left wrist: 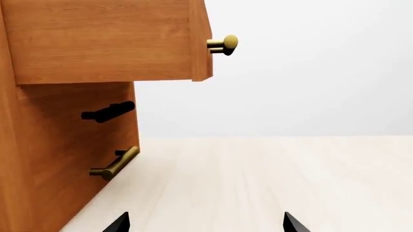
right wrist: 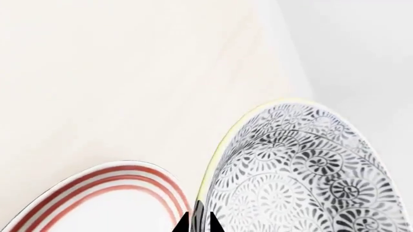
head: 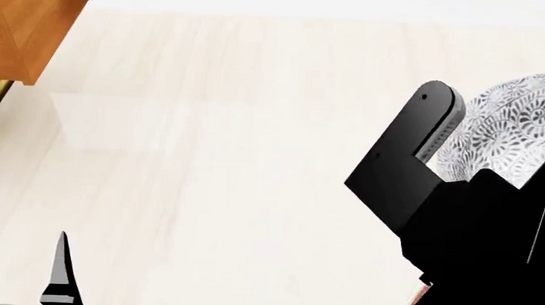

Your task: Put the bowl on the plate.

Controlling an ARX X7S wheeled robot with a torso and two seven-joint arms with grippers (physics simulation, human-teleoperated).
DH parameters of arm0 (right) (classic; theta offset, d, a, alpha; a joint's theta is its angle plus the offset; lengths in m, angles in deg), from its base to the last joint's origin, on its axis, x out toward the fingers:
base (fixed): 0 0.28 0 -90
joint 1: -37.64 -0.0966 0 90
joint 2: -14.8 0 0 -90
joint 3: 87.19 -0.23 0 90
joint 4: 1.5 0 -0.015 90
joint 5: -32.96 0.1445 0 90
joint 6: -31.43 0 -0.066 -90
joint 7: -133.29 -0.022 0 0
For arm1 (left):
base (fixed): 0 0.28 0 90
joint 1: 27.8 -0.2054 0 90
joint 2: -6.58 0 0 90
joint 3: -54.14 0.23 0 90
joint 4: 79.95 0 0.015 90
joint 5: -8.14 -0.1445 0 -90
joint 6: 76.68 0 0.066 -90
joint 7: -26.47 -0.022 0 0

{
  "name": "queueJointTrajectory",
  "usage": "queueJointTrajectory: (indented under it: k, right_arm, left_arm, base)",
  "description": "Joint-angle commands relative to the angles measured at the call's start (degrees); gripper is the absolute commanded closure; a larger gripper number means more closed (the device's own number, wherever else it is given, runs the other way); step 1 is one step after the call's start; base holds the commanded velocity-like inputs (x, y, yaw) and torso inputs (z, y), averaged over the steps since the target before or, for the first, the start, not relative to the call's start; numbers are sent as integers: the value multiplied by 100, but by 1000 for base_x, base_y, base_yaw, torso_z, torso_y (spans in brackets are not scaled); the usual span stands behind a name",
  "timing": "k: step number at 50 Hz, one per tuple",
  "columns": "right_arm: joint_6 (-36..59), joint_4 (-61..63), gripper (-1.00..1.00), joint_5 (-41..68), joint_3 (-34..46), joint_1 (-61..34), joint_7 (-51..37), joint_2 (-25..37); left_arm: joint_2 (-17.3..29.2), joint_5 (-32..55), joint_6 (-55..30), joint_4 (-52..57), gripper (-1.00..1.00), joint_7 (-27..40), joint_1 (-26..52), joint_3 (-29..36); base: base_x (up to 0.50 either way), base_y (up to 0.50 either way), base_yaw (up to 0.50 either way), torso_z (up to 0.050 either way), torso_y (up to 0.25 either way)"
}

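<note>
The bowl, white with a dense grey-blue floral pattern, fills one side of the right wrist view. My right gripper is shut on its rim, one fingertip on each side of the wall. Just beside the bowl lies the plate, white with red rings round its rim. In the head view the bowl shows at the far right, partly hidden behind my black right arm. My left gripper stands open over the pale tabletop with nothing between its fingers; one of its fingertips shows in the head view.
A wooden cabinet stands at the left with an open drawer sticking out, a brass knob on it and a brass bar handle below. The drawer corner shows at the head view's top left.
</note>
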State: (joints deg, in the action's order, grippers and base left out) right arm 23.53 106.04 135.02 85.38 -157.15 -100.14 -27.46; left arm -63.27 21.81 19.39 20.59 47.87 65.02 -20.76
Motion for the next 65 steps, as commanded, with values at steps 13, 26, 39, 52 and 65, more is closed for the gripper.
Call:
queueJointTrajectory:
  k: [13, 26, 39, 52, 65]
  right_arm:
    - [-837, 973, 100, 557, 28, 572, -939, 1114]
    - [-1324, 1533, 100, 714, -38, 792, -1258, 1661]
    - [-1748, 1920, 100, 740, -30, 1081, -1431, 2159]
    - [-1980, 1974, 100, 521, 24, 1353, -1294, 2112]
    - [-2181, 1890, 100, 134, 26, 1574, -951, 2015]
  left_arm:
    - [24, 12, -6, 29, -100, 29, 2, 35]
    - [39, 41, -4, 6, -100, 21, 17, 53]
    - [36, 55, 3, -48, -100, 7, 60, 87]
    - [46, 49, 10, -54, -100, 26, 65, 105]
    - [59, 66, 35, -77, -100, 35, 57, 109]
  base:
    - [0, 0, 0, 0, 0]
    - [0, 0, 0, 0, 0]
    - [0, 0, 0, 0, 0]
    - [0, 0, 0, 0, 1]
    - [0, 0, 0, 0, 0]
